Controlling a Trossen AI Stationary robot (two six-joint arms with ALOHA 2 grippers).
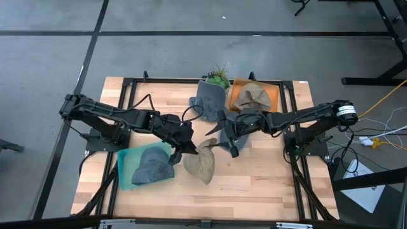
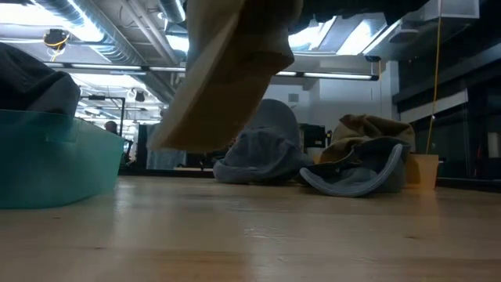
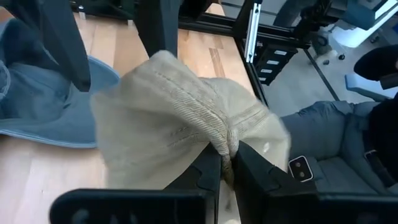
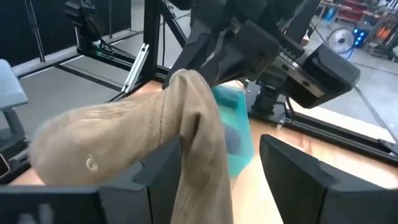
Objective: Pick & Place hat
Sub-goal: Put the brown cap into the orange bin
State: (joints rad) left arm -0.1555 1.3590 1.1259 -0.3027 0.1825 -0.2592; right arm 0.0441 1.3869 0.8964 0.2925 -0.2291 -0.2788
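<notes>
A tan hat (image 1: 202, 164) hangs between my two grippers near the table's middle; in the low view the tan hat (image 2: 227, 70) is clear of the wood. My left gripper (image 1: 186, 148) is shut on it. My right gripper (image 1: 224, 145) is open, its fingers on either side of the hat's hanging cloth (image 4: 193, 137). Whether a finger touches the cloth, I cannot tell. A teal bin (image 1: 127, 170) at the near left holds a grey hat (image 1: 152, 164). My left gripper (image 3: 228, 158) pinches a bunched fold of the tan hat's edge (image 3: 225, 138) between its two fingers, several layers gathered together. It comes in slanting down from the table's left. The hat is lifted clear of the table and hangs below the fingers, slack.
Another grey hat (image 1: 210, 102) lies at the far middle beside a small green plant (image 1: 219, 77). An orange bin (image 1: 236, 95) at the far right holds a second tan hat (image 1: 255, 95). A black frame rail (image 1: 191, 81) rings the table. Bare wood (image 1: 254, 184) lies near right.
</notes>
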